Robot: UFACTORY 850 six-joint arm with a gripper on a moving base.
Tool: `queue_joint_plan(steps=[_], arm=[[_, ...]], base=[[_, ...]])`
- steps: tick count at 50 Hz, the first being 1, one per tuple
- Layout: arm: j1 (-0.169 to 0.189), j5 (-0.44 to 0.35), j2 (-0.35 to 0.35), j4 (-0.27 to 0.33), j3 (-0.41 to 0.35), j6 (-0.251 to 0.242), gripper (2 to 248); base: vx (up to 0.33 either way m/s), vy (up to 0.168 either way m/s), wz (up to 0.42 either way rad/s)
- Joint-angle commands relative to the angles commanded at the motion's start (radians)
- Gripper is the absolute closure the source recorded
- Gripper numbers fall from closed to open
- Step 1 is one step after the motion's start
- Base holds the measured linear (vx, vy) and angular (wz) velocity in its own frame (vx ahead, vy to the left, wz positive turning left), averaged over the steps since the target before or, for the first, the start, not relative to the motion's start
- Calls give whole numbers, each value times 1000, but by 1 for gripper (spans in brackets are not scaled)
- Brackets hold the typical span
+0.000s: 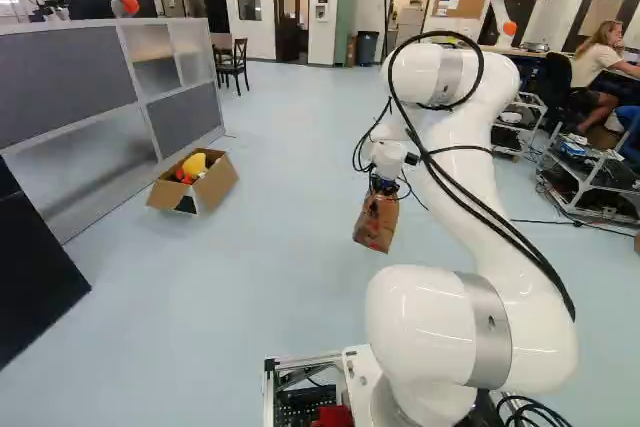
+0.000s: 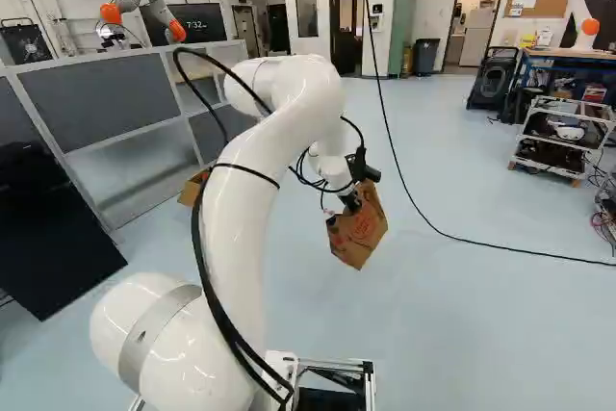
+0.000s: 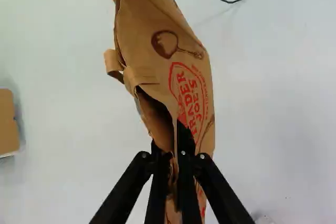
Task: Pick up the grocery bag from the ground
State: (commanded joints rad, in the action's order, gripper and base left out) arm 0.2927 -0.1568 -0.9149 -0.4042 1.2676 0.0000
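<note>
Tool (image 2: 352, 203) gripping raised paper bag (image 3: 191, 61)

"TRADER JOE'S" on bag (image 3: 173, 74), "7:32" on screen (image 2: 204, 28)

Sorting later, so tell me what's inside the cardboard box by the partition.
The cardboard box holds something yellow and, beside it, something red. What lies beneath them is covered, so I cannot tell.

Creased matt brown paper bag (image 3: 157, 40), glossy arm (image 2: 236, 247)
</note>
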Motion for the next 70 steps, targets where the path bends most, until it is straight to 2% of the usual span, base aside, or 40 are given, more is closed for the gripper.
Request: queue_joint_plan(steps=[70], arm=[[0, 0, 220, 0, -120, 0, 228]], base=[[0, 0, 0]])
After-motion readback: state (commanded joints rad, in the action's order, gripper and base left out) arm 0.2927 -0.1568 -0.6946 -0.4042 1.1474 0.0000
